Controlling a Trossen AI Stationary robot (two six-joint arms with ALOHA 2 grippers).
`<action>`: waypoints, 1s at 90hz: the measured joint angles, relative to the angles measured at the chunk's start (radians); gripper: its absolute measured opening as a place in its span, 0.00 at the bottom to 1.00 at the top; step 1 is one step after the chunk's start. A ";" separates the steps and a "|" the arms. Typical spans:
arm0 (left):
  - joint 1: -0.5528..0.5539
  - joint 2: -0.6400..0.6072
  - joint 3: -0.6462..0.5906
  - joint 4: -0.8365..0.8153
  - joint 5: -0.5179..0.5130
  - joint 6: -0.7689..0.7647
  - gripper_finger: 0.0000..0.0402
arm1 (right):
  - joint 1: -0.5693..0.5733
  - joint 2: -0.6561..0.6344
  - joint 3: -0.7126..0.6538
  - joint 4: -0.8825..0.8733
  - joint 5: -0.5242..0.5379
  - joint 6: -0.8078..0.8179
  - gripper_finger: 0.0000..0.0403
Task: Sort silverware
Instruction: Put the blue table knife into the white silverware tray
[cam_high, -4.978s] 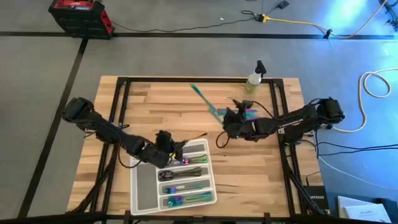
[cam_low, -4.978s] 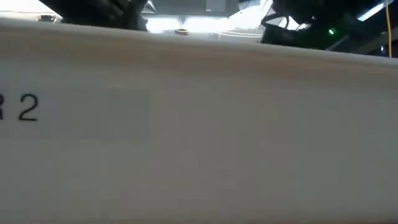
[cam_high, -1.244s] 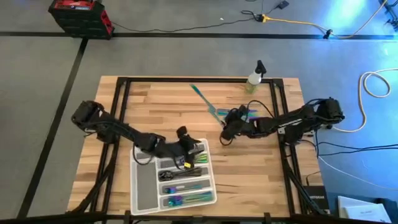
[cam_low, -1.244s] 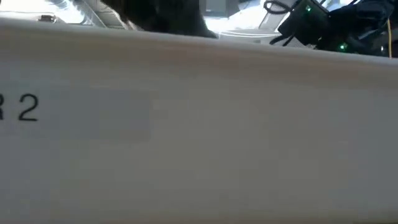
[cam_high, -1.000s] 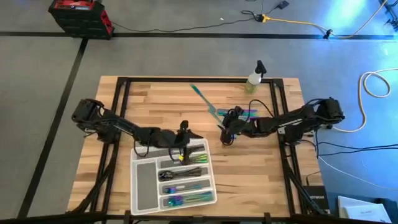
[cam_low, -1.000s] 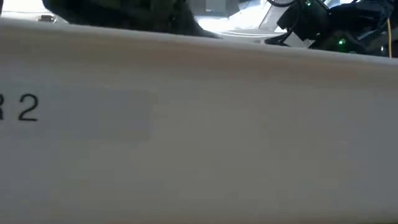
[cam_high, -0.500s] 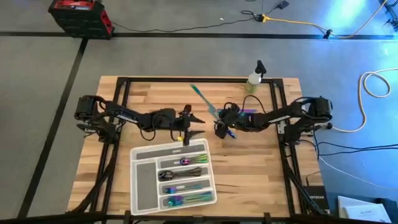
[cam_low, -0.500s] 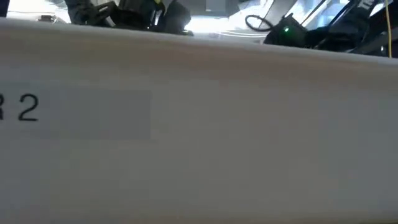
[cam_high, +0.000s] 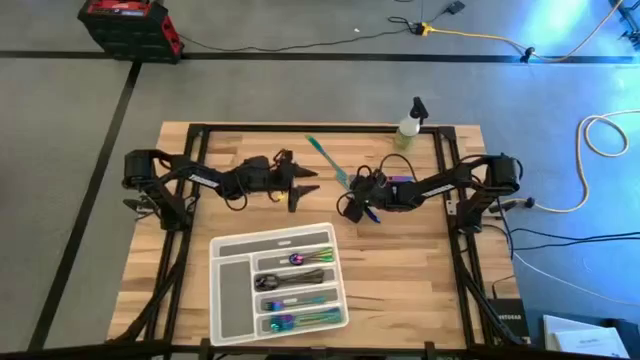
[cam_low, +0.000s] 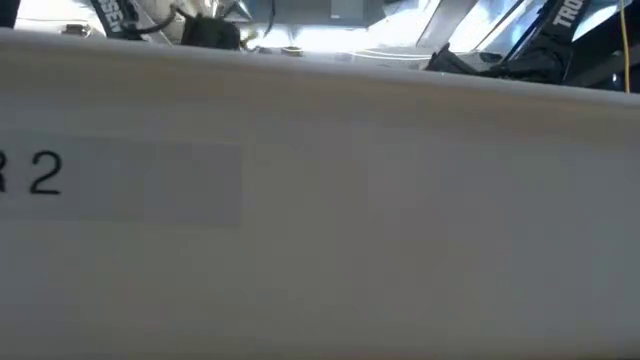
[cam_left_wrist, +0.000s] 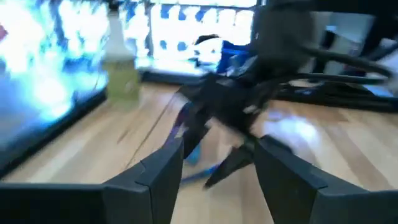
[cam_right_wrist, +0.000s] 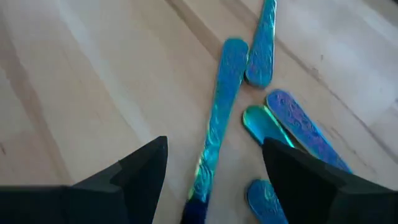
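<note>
Loose iridescent silverware (cam_high: 388, 184) lies on the wooden table right of centre, and one teal piece (cam_high: 322, 155) lies apart toward the far edge. More silverware (cam_high: 295, 280) lies in the white compartment tray (cam_high: 228, 290) near the front. My right gripper (cam_high: 347, 208) stands open low over the loose pieces. In the right wrist view a blue handle (cam_right_wrist: 222, 106) lies on the wood between its fingers (cam_right_wrist: 214, 168), with other handles (cam_right_wrist: 297, 127) beside it. My left gripper (cam_high: 305, 187) is open with nothing in it, left of the right gripper and pointing toward it (cam_left_wrist: 217, 146).
A small spray bottle (cam_high: 408, 125) stands at the far edge, right of centre. Black frame rails (cam_high: 195, 150) run along the table's sides. In the low view a white wall (cam_low: 320, 220) blocks nearly everything but the arms' tops.
My left gripper has left the tray's far edge and gone toward the table's far edge, now pointing toward the table's right side, still open with nothing in it. My right gripper has shifted a little toward the table's left over the loose silverware.
</note>
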 joint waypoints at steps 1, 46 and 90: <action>0.007 0.000 0.000 -0.007 0.001 -0.011 0.45 | 0.000 0.000 0.000 -0.005 0.000 0.003 0.62; 0.038 0.001 0.036 -0.068 0.012 -0.024 0.45 | 0.000 0.024 0.003 -0.005 -0.070 0.000 0.34; -0.031 0.001 0.041 -0.088 0.009 0.278 0.45 | 0.033 0.063 0.025 -0.026 -0.179 -0.102 0.04</action>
